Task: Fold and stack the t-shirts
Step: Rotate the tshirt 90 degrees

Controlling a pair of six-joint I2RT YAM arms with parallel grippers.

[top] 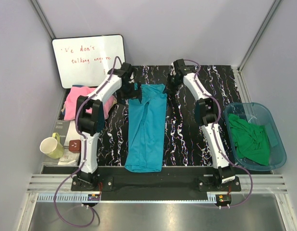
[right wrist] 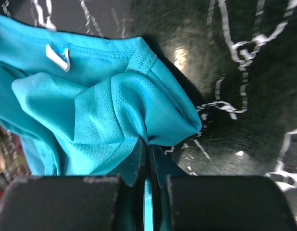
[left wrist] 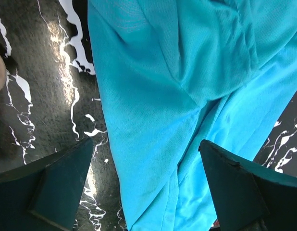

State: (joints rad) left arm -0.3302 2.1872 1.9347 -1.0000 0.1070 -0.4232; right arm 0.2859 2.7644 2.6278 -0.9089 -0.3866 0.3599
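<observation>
A teal-blue t-shirt (top: 146,126) lies folded into a long strip down the middle of the black marbled table (top: 187,139). My left gripper (top: 134,91) is open at its far left corner; in the left wrist view (left wrist: 146,185) the cloth (left wrist: 163,96) lies between the spread fingers. My right gripper (top: 167,89) is shut on the shirt's far right corner; the right wrist view (right wrist: 149,147) shows teal cloth (right wrist: 105,101) pinched between the pads. A pink t-shirt (top: 74,100) lies at the left. A green t-shirt (top: 251,138) sits in the blue tub (top: 278,139).
A whiteboard (top: 88,58) leans on the back wall at the left. A yellow-green mug (top: 52,146) stands on papers at the left edge. The translucent blue tub sits on the table at its right edge. White walls enclose the table.
</observation>
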